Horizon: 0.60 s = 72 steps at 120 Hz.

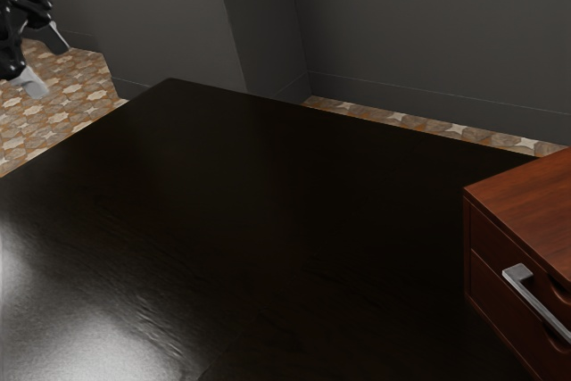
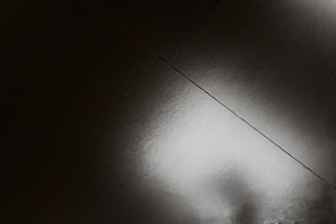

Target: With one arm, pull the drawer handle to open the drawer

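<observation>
I saw the gripper (image 1: 46, 63) up at 10 o'clock in the exterior view, hanging to the left of the far corner of the dark, glossy tabletop (image 1: 223, 220). Its 2 fingers (image 1: 34, 85) stood apart with nothing between them, so the claw was spread and held nothing. The red-brown wooden cabinet (image 1: 522, 220) sat at 4 o'clock in that view, cut off by the frame's edge, its top slightly above the level of the table surface. The drawer handle (image 1: 535, 296), a straight silver bar, ran along the cabinet's front face and stood a little proud of the wood; I could not tell which drawer front carried it. The fronts looked flush with the cabinet's face, as far as the visible part showed. The gripper and the handle were well apart, with the whole breadth of the tabletop between them. A patterned tile floor (image 1: 71, 86) showed beyond the table at 9 o'clock and again as a strip at 2 o'clock, below plain grey walls (image 1: 401, 24). In the wrist view I had the dark table surface under the hand, crossed by 1 thin diagonal seam (image 2: 210, 95) and lit by a pale sheen (image 2: 210, 156).
</observation>
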Tool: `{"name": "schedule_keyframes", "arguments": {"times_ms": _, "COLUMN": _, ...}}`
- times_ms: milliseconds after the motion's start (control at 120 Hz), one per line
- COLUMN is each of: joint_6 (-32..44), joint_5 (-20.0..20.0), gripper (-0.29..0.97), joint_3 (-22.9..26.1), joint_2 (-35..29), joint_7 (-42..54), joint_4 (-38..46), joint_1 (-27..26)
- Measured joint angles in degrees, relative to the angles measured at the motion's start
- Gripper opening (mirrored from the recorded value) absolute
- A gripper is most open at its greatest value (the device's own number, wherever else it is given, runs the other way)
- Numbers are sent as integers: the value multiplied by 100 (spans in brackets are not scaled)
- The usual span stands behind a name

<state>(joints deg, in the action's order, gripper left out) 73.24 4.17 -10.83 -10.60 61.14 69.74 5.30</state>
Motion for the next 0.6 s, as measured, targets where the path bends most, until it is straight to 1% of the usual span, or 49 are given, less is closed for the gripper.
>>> {"name": "schedule_keyframes", "arguments": {"times_ms": 83, "joint_6": -63, "joint_5": 317, "gripper": 68, "joint_3": -78, "joint_2": -21, "joint_7": 884, "joint_4": 199, "joint_1": 21}}
{"name": "schedule_keyframes", "arguments": {"times_ms": 133, "joint_6": -31, "joint_5": 493, "gripper": 68, "joint_3": -79, "joint_2": -121, "joint_7": 1352, "joint_4": 706, "joint_1": 16}}
{"name": "schedule_keyframes", "arguments": {"times_ms": 175, "joint_6": 240, "joint_5": 602, "gripper": 68, "joint_3": -69, "joint_2": -227, "joint_7": 1632, "joint_4": 1263, "joint_1": -163}}
{"name": "schedule_keyframes", "arguments": {"times_ms": 233, "joint_6": 948, "joint_5": 619, "gripper": 68, "joint_3": -94, "joint_2": -719, "joint_7": 1856, "joint_4": 2597, "joint_1": -723}}
{"name": "schedule_keyframes", "arguments": {"times_ms": 292, "joint_6": 1555, "joint_5": 564, "gripper": 68, "joint_3": -127, "joint_2": -997, "joint_7": 2042, "joint_4": 3361, "joint_1": -1078}}
{"name": "schedule_keyframes", "arguments": {"times_ms": 333, "joint_6": 1885, "joint_5": 489, "gripper": 68, "joint_3": -275, "joint_2": -1143, "joint_7": 2204, "joint_4": 3652, "joint_1": -1381}}
{"name": "schedule_keyframes", "arguments": {"times_ms": 400, "joint_6": 2316, "joint_5": 416, "gripper": 67, "joint_3": -962, "joint_2": -1235, "joint_7": 2442, "joint_4": 3880, "joint_1": -2252}}
{"name": "schedule_keyframes", "arguments": {"times_ms": 458, "joint_6": 2657, "joint_5": 391, "gripper": 67, "joint_3": -1187, "joint_2": -1207, "joint_7": 2611, "joint_4": 3939, "joint_1": -2624}}
{"name": "schedule_keyframes", "arguments": {"times_ms": 500, "joint_6": 2878, "joint_5": 382, "gripper": 67, "joint_3": -1114, "joint_2": -1187, "joint_7": 2703, "joint_4": 3950, "joint_1": -2814}}
{"name": "schedule_keyframes", "arguments": {"times_ms": 600, "joint_6": 3228, "joint_5": 326, "gripper": 67, "joint_3": -355, "joint_2": -1121, "joint_7": 2896, "joint_4": 3938, "joint_1": -3013}}
